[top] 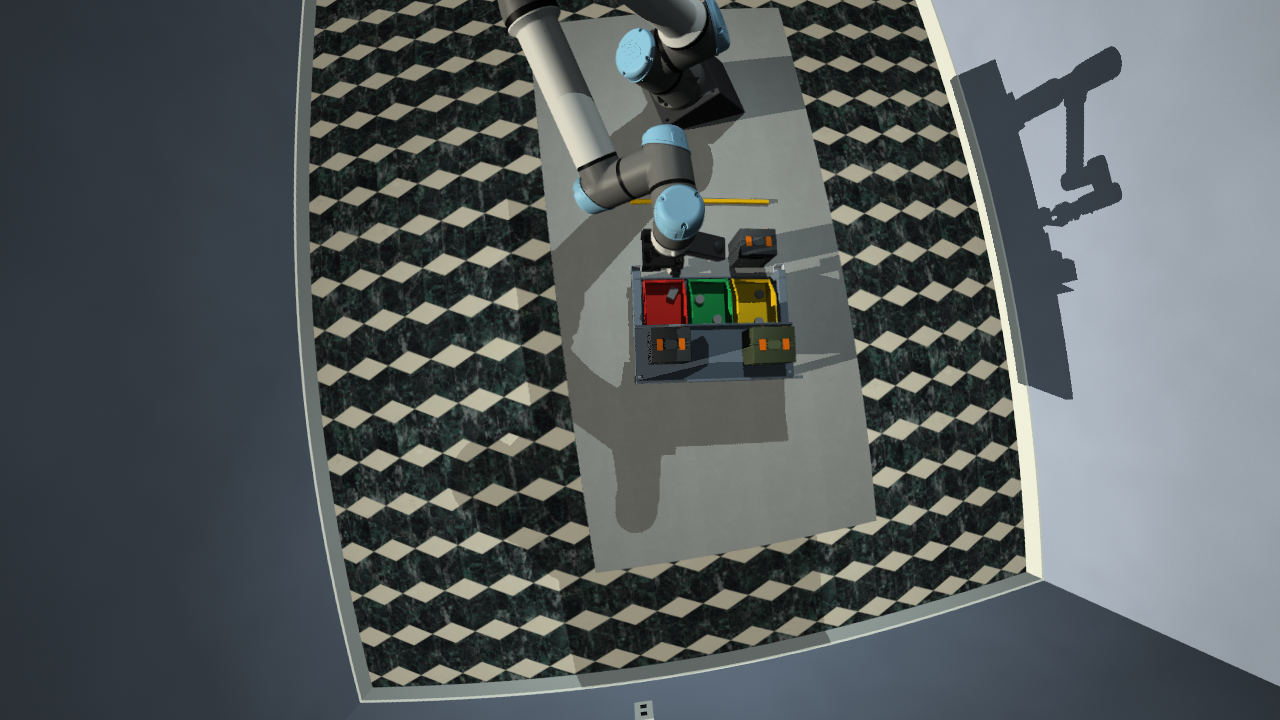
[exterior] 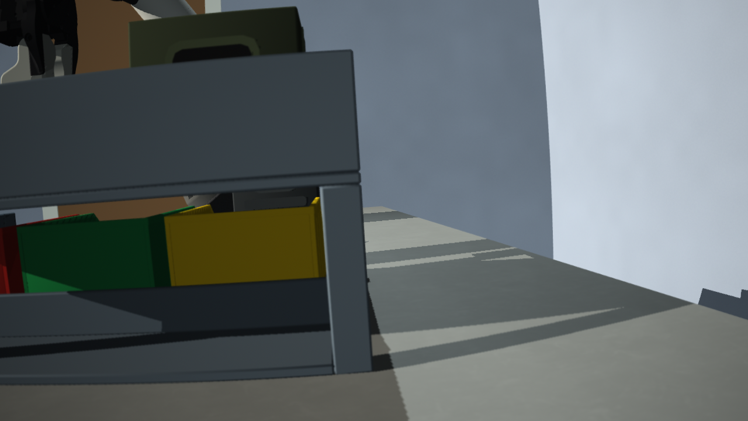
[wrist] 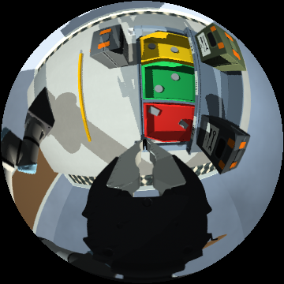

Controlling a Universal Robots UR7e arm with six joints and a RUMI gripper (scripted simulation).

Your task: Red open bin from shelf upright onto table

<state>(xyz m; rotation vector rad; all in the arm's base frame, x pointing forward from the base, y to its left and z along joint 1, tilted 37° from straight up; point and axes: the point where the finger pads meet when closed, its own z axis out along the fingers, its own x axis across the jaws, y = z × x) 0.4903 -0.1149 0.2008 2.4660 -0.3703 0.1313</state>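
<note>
The red open bin (top: 658, 309) (exterior: 4, 261) (wrist: 167, 121) sits upright on the lower level of the grey shelf (top: 721, 365) (exterior: 209, 125), at the end of the row. Two grey parts lie in it, one near its front (wrist: 155, 110) and one near its back (wrist: 184, 124). My gripper (top: 674, 271) (wrist: 144, 140) is shut with nothing between its fingertips. It is above the shelf's front edge, close to the red bin in the overhead view; I cannot tell whether it touches. In the exterior view the shelf hides the fingertips. The table (top: 725, 488) (exterior: 486, 366) lies under the shelf.
A green bin (top: 711, 308) (exterior: 89, 256) (wrist: 170, 84) and a yellow bin (top: 753, 302) (exterior: 240, 248) (wrist: 163, 41) stand beside the red one. A dark case (top: 671, 347) and an olive case (top: 769, 347) stand on the upper level. Another case (top: 753, 250) and a yellow bar (top: 738, 202) (wrist: 81, 95) are in front.
</note>
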